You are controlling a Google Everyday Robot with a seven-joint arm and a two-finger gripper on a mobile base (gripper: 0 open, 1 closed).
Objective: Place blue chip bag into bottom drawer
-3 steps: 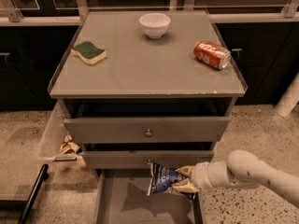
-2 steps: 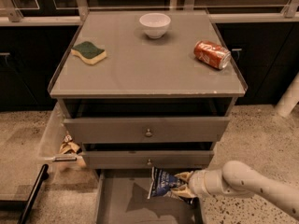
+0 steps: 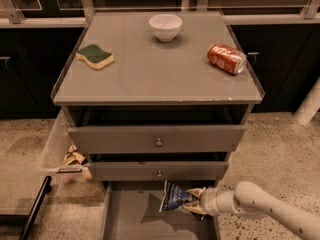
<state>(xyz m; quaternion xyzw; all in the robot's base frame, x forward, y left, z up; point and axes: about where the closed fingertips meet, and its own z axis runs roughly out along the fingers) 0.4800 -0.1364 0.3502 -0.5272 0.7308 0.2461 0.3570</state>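
The blue chip bag (image 3: 174, 197) is a crinkled dark-blue foil bag with white lettering. It hangs over the right rear part of the open bottom drawer (image 3: 127, 219), a flat grey tray pulled out at the cabinet's foot. My gripper (image 3: 196, 204) reaches in from the lower right on a white arm and is shut on the bag's right end. The bag sits just below the middle drawer's front. I cannot tell if it touches the drawer floor.
The cabinet top carries a green-and-yellow sponge (image 3: 95, 56), a white bowl (image 3: 165, 27) and a red soda can (image 3: 227, 59). Two upper drawers with round knobs (image 3: 159, 142) stand slightly open. A clear bin (image 3: 67, 151) with wrappers hangs at the cabinet's left. A black bar (image 3: 34, 209) lies at lower left.
My gripper and the bag have moved lower and a little left, deeper over the bottom drawer. The arm has dropped with them.
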